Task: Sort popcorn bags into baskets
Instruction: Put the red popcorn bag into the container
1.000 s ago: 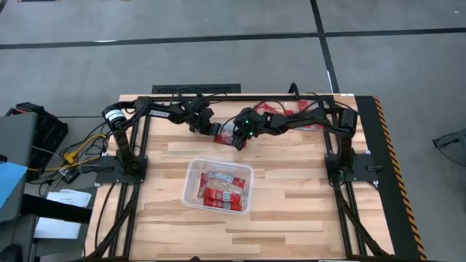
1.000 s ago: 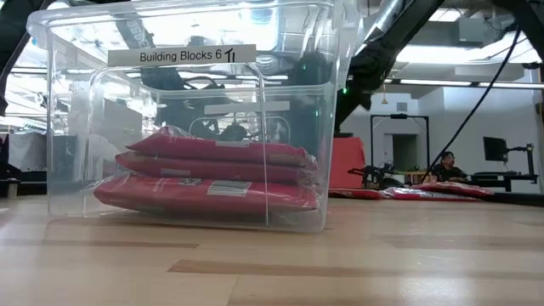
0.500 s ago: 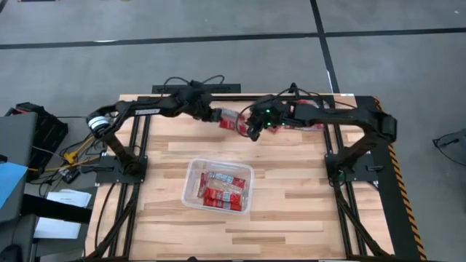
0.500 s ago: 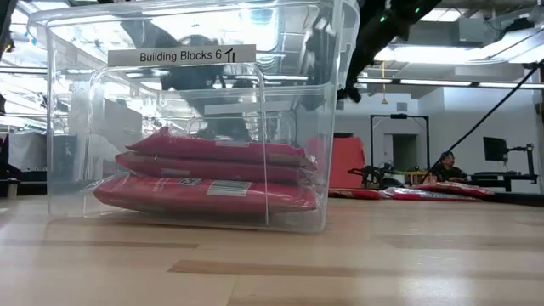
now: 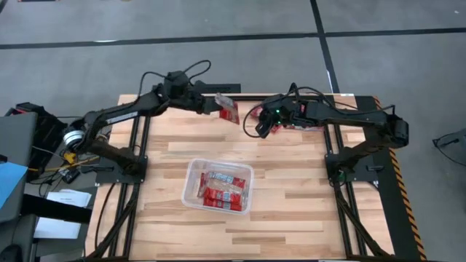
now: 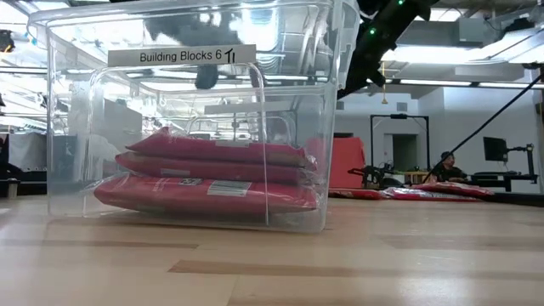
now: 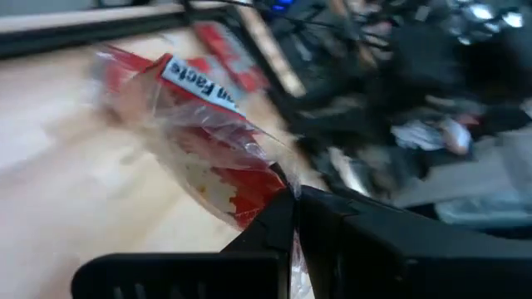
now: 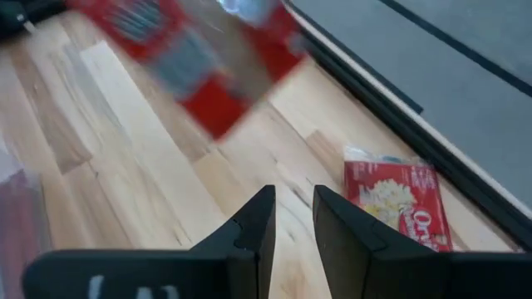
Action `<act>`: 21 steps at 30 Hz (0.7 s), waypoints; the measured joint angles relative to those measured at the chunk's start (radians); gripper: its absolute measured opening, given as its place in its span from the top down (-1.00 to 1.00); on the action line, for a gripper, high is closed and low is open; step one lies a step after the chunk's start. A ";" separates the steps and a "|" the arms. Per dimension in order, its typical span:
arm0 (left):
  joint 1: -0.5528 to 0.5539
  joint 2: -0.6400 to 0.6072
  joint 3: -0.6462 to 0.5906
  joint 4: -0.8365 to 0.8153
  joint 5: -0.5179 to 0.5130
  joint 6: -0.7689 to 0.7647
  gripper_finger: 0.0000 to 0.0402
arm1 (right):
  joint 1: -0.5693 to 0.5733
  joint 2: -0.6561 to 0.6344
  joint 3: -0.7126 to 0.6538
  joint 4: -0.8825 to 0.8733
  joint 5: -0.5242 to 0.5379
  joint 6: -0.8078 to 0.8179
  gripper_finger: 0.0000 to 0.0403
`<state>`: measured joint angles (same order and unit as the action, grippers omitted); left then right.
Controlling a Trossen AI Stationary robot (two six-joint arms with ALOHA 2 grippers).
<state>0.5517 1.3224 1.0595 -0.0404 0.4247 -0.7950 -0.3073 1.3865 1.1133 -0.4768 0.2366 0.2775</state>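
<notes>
My left gripper (image 5: 218, 105) is near the table's far edge, shut on a red popcorn bag (image 5: 228, 110) in a clear wrapper (image 7: 191, 124). My right gripper (image 5: 261, 129) is to the right of that bag and holds nothing. Its fingers stand a little apart (image 8: 291, 220), and its wrist view shows the held bag (image 8: 199, 58) blurred. The clear plastic tub (image 5: 191, 195) stands mid-table with several red bags (image 5: 218, 188) stacked flat in it (image 6: 212, 170). More bags (image 5: 309, 116) lie flat at the far right of the table (image 8: 395, 195). My left gripper pinches the popcorn bag between its two fingers at one end of the clear wrapper (image 7: 268, 181). The bag sticks out beyond the fingertips toward the right arm. It is lifted clear of the table and tilted.
The tub's label reads "Building Blocks 6" (image 6: 180, 55). Black frame rails run along the table's far edge (image 5: 240, 97) and both sides. Bare wood lies between the tub and the arms and near the front edge (image 5: 291, 225). Beyond the table a person sits far off (image 6: 444, 161).
Both grippers were at the one bag over the table's middle far part. The left gripper has since carried the bag up and toward the far edge. The right gripper has drawn away to the right without it.
</notes>
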 joint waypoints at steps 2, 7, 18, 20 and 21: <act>-0.045 -0.058 0.000 -0.029 0.007 -0.027 1.00 | 0.000 0.005 0.000 -0.009 0.001 0.010 0.46; -0.213 -0.211 0.000 -0.065 -0.029 -0.083 1.00 | 0.009 0.007 0.000 -0.022 0.002 0.034 0.46; -0.669 -0.342 0.000 -0.138 -0.483 -0.186 1.00 | 0.032 0.007 0.000 -0.055 0.036 0.062 0.46; -0.717 -0.326 0.000 -0.147 -0.536 -0.189 1.00 | 0.036 0.007 0.000 -0.066 0.035 0.066 0.46; -0.735 -0.317 0.000 -0.150 -0.546 -0.189 1.00 | 0.040 0.007 0.000 -0.078 0.035 0.072 0.46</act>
<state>-0.1836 1.0052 1.0595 -0.1905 -0.1208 -0.9840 -0.2672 1.3937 1.1130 -0.5544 0.2714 0.3496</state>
